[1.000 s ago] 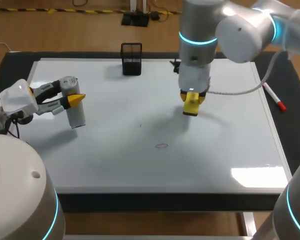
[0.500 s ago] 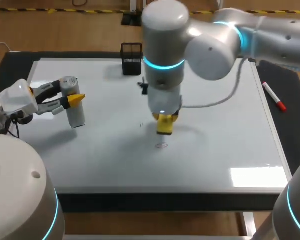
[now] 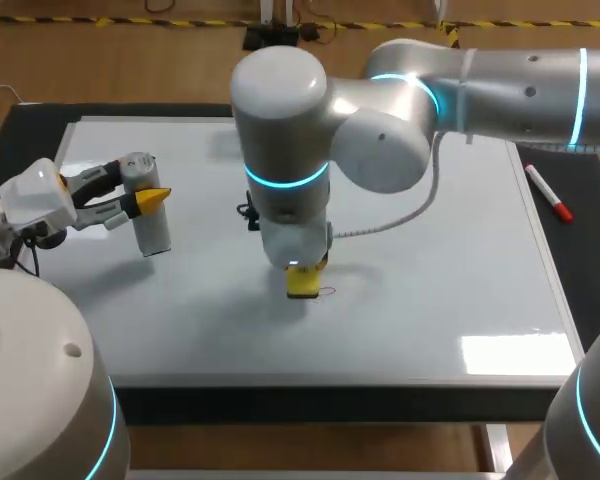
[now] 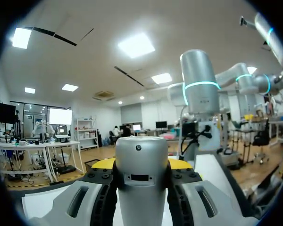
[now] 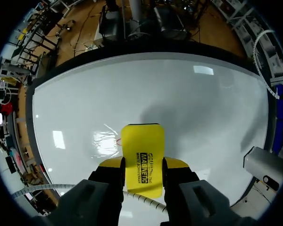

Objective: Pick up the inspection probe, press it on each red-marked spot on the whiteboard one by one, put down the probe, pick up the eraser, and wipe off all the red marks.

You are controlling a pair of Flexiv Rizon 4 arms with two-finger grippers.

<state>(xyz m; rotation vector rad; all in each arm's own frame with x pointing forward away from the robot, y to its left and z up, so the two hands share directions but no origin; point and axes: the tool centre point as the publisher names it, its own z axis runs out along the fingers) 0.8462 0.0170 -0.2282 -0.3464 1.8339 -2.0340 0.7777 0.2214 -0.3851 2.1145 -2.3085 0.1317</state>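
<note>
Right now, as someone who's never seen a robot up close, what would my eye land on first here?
Probably the big right arm reaching past the middle of the whiteboard, with the right gripper clamped on a bright yellow eraser right beside a small red mark. At the board's left side, the left gripper holds a silver probe upright.

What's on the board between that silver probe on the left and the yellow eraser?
Nothing: in the head view, only bare whiteboard lies between the probe and the eraser.
</note>
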